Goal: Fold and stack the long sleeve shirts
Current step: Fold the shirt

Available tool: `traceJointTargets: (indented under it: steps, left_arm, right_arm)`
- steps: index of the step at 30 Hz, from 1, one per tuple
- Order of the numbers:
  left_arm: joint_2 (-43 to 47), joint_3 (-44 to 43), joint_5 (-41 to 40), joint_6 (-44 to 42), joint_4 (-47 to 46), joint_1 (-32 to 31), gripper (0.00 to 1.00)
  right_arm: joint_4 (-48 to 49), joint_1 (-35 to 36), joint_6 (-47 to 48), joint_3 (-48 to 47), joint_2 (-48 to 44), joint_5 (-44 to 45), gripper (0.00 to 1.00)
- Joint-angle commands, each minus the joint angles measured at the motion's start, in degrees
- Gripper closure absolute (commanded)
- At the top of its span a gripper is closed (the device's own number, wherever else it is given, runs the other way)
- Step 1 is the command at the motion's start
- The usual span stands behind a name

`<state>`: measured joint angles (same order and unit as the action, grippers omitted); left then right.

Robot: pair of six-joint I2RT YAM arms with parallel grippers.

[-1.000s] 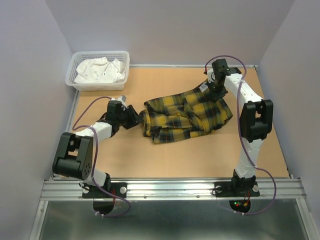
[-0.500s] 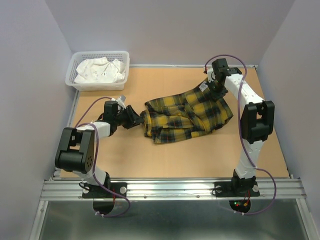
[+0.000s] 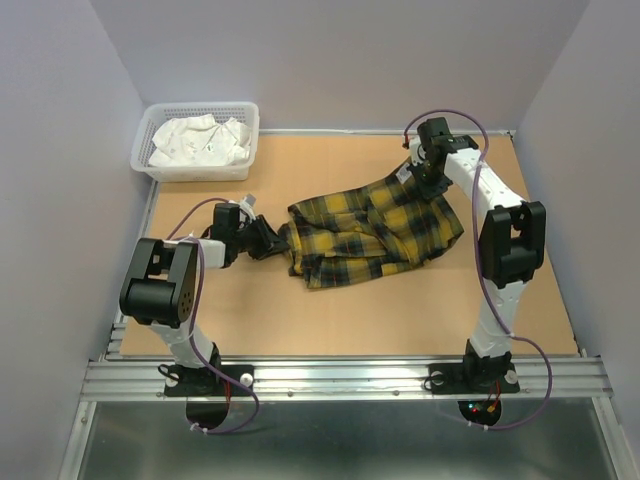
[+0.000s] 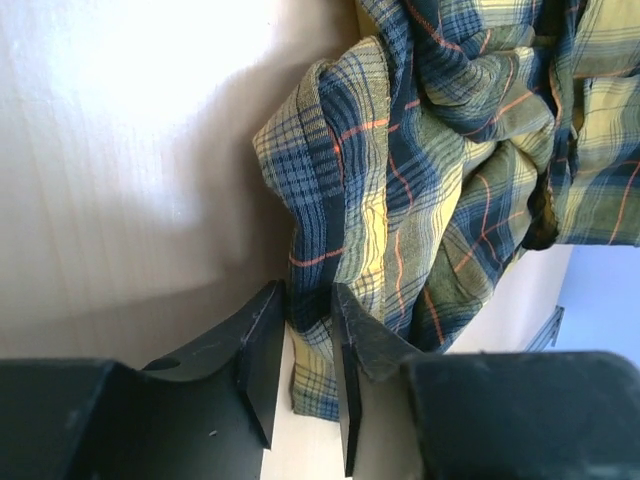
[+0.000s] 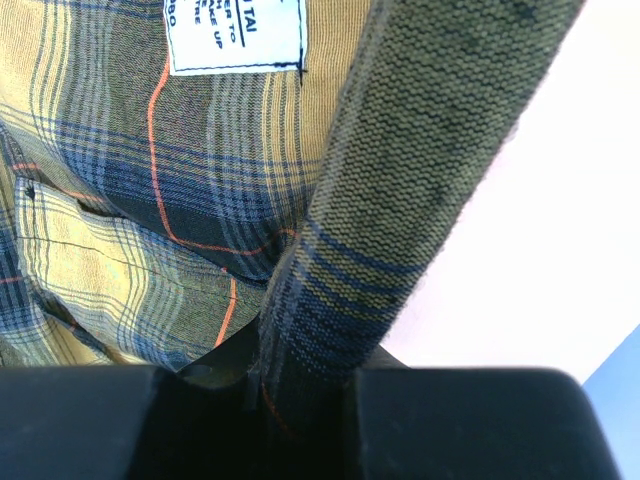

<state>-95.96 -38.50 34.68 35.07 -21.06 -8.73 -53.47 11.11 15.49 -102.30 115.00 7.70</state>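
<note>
The long sleeve shirt (image 3: 375, 230), yellow with dark plaid and thin red lines, lies crumpled in the middle of the table. My left gripper (image 3: 272, 240) is low at its left edge. In the left wrist view the fingers of my left gripper (image 4: 308, 300) have closed in on a fold of the shirt (image 4: 420, 150), and cloth fills the gap at the tips. My right gripper (image 3: 418, 178) is at the shirt's far right corner. In the right wrist view my right gripper (image 5: 300, 370) is shut on a taut strip of the shirt (image 5: 120, 200), beside its white label (image 5: 235, 35).
A white plastic basket (image 3: 247, 140) holding white cloth (image 3: 200, 140) stands at the back left corner. Grey walls close in the table on three sides. The metal rail (image 3: 340, 375) with both arm bases runs along the near edge.
My left gripper's jaws have narrowed onto the shirt's left edge, and the left arm's elbow has swung up and in. My right gripper has barely moved, holding its corner.
</note>
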Motion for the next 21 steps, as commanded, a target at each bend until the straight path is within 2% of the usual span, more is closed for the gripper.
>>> traceJointTargets:
  steps: [1,5,7,8,12,19,21]
  left_arm:
    - [-0.63,-2.28,1.36,0.53,-2.06,-0.85,0.68]
    - [-0.89,-2.1,1.01,1.32,-2.41,-1.11,0.84]
    - [-0.89,-2.1,0.92,1.75,-2.58,-1.64,0.98]
    - [-0.98,-1.93,0.83,1.93,-2.58,-1.99,1.0]
    - [0.6,-1.06,-0.22,3.25,-2.67,-3.48,1.0]
    - [4.02,1.14,-2.68,5.27,-3.2,-4.89,1.0]
    - [4.64,1.67,-2.51,6.06,-3.72,-5.33,1.0]
  right_arm:
    - [1.7,1.36,0.6,-1.76,-2.59,2.05,0.99]
    - [1.62,2.86,0.69,-2.9,-2.76,4.51,0.99]
    - [1.53,4.09,0.6,-3.78,-2.68,6.96,0.99]
    - [1.62,5.13,0.6,-4.13,-2.68,8.02,1.0]
    - [1.62,8.21,0.25,-6.33,-2.68,14.78,0.99]
    - [1.71,16.12,0.51,-8.79,-1.54,34.09,0.99]
    - [1.62,20.24,0.51,-9.23,-0.31,39.28,0.99]
